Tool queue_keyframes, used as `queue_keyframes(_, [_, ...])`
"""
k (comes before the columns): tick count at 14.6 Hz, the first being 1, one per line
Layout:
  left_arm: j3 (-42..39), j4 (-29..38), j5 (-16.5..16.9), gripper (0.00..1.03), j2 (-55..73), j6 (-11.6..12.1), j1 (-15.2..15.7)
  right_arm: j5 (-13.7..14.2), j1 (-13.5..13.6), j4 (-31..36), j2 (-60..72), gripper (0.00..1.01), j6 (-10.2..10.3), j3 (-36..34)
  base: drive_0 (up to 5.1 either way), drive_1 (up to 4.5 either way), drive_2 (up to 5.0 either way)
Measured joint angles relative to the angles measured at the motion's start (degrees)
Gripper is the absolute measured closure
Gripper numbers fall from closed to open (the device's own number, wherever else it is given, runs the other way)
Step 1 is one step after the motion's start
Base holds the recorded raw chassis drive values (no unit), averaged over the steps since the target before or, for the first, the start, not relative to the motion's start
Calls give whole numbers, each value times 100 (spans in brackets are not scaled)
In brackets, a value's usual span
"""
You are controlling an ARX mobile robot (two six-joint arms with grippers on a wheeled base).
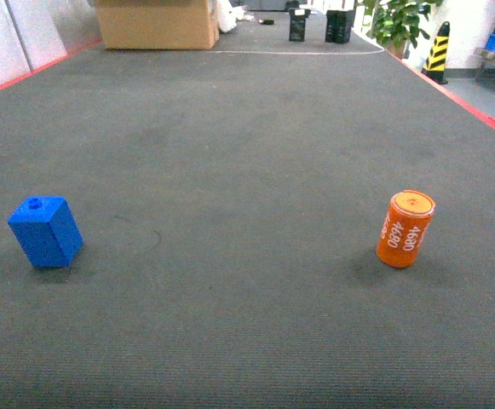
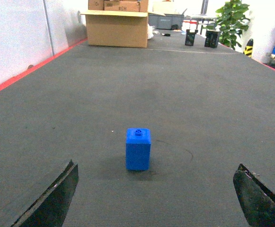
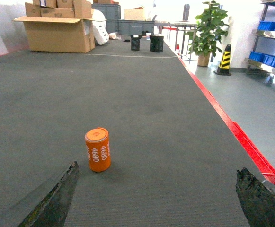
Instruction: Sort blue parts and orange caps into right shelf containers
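The blue part [image 1: 46, 232] stands upright on the dark table top [image 1: 247, 170], well left of the orange cap [image 1: 405, 228], also upright. The left end effector [image 2: 158, 198] and right end effector [image 3: 158, 201] both gape wide, holding nothing.

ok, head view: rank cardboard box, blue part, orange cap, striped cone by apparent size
1. cardboard box, cut off by the top edge
2. blue part and orange cap: look about alike, no ranking
3. striped cone

Box and cone sit far back, so true sizes are unsure.
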Motion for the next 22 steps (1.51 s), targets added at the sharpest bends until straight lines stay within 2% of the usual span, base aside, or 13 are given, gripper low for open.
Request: queue_keyframes(22, [0,0,0,5,0,0,0,0,0,0,0,3,-2,0,0,0,0])
